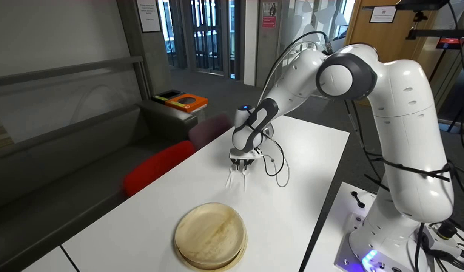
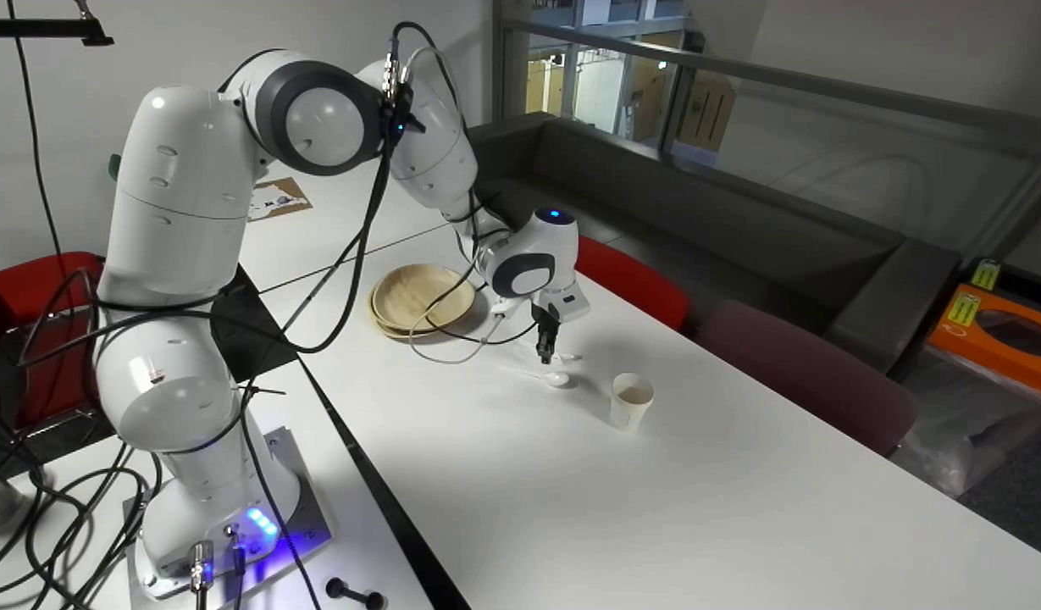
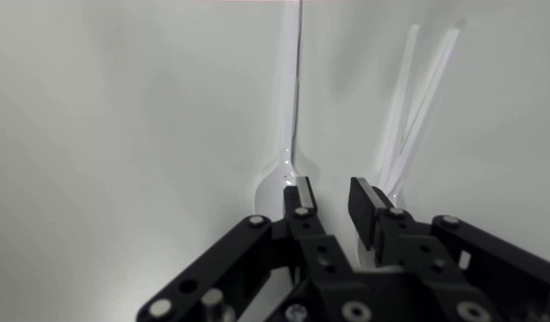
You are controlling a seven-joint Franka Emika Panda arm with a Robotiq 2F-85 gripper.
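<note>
Wooden plates close to me sit stacked, probably to save room; farther right on the table lie two overlapping white plastic utensils, then hangs the gripper, aimed down, narrowly parted, gripping nothing, beside a lone white spoon; contact I cannot tell

Wrist view: the spoon is cut off by the top edge. The gripper covers part of the spoon's bowl and most of the heads of two thin utensils; their type cannot be determined. In an exterior view, lettering on the wall notice is too small to read
</note>
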